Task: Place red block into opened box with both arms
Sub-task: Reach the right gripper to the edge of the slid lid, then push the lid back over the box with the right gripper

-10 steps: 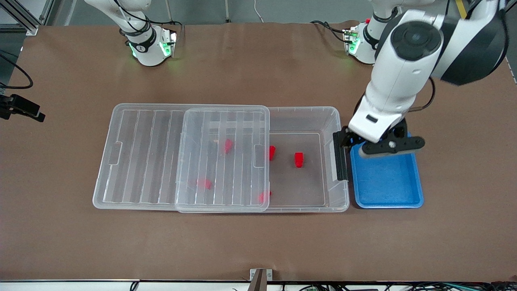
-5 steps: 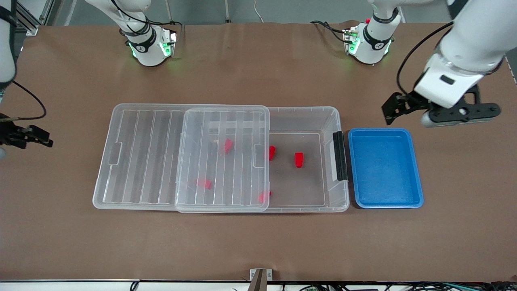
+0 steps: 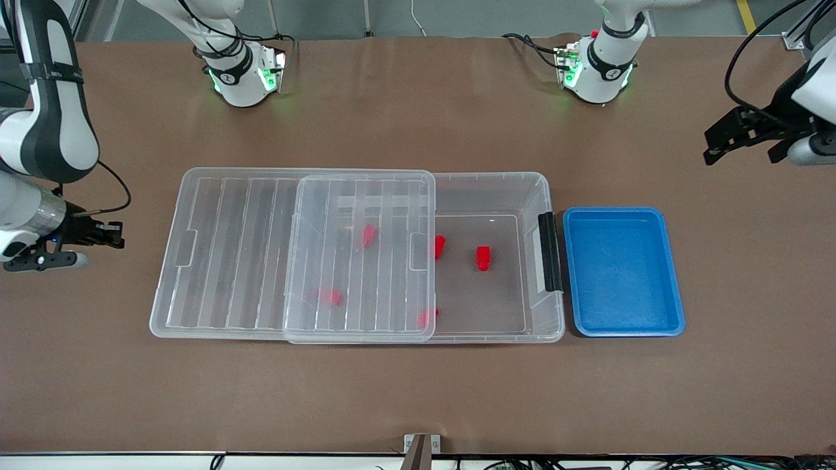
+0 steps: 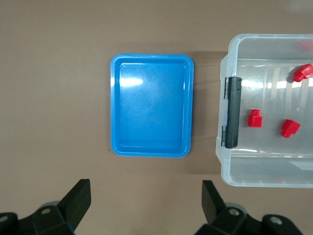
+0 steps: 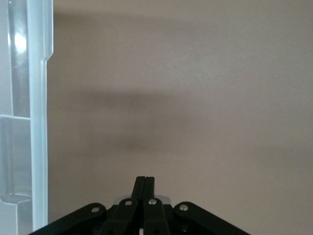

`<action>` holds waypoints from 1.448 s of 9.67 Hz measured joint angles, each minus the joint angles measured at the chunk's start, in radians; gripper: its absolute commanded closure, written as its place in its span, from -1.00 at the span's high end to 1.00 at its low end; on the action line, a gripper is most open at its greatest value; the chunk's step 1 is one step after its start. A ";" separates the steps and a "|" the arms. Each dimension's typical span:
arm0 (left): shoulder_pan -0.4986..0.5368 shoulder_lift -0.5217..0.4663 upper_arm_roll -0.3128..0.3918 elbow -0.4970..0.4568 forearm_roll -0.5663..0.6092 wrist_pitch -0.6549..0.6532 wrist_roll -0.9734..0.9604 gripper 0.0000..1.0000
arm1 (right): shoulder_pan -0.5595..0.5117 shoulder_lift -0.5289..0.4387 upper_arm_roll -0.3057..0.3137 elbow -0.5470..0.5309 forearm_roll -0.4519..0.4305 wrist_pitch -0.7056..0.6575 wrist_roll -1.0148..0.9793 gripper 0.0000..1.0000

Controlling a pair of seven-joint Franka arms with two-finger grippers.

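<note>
The clear box (image 3: 490,186) lies mid-table, its ribbed lid (image 3: 294,254) slid toward the right arm's end so the end with the black handle (image 3: 550,251) stands uncovered. Several red blocks lie inside: one in the uncovered part (image 3: 482,258), one at the lid's edge (image 3: 439,246), others under the lid (image 3: 369,235). The left wrist view shows the box (image 4: 234,166) and three blocks (image 4: 254,118). My left gripper (image 3: 741,153) (image 4: 145,198) hangs open and empty over bare table. My right gripper (image 3: 116,235) (image 5: 145,180) is shut on nothing, beside the lid's end.
An empty blue tray (image 3: 624,271) (image 4: 151,105) lies against the box's handle end. The clear plastic rim (image 5: 39,122) runs along one side of the right wrist view. Brown table surface surrounds everything; both arm bases stand at the table's edge farthest from the front camera.
The left arm swung from above the blue tray out toward its own end of the table, staying open. The right gripper came lower beside the lid and shut.
</note>
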 measured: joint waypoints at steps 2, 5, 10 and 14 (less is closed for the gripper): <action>-0.003 -0.023 -0.001 -0.020 -0.006 -0.002 0.001 1.00 | 0.018 0.019 0.002 -0.020 0.000 0.031 0.000 -1.00; -0.005 -0.023 -0.001 -0.027 -0.006 -0.001 0.001 1.00 | 0.045 0.025 0.004 -0.023 0.001 0.032 0.000 -1.00; -0.006 -0.013 -0.001 -0.031 -0.006 0.024 0.001 1.00 | 0.083 0.030 0.009 -0.031 0.006 0.025 0.003 -1.00; -0.005 -0.010 0.000 -0.031 -0.006 0.035 0.001 1.00 | 0.117 0.032 0.014 -0.027 0.069 0.000 0.039 -1.00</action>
